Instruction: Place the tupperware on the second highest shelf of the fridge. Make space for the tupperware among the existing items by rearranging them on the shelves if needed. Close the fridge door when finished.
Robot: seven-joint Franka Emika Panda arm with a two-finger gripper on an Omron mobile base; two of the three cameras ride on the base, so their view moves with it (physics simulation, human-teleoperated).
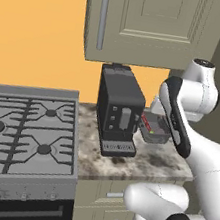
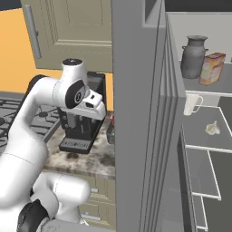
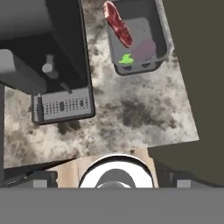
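The tupperware point(image 3: 136, 37) sits on the marbled surface point(image 3: 140, 113), just beside the black coffee machine point(image 1: 117, 110) and close to the surface's edge, red and green food visible inside. The end effector point(image 3: 109, 181) hangs above it with its jaws spread wide, holding nothing.

Risks, as judged:
- A descent off-centre could clip the coffee machine or push the container toward the edge.
- In the fridge point(image 2: 136, 136), the jug point(image 2: 194, 56) and carton point(image 2: 211, 68) crowd one shelf; the mug point(image 2: 192, 104) stands on another.
- Unless moved, they could be knocked over during placement.
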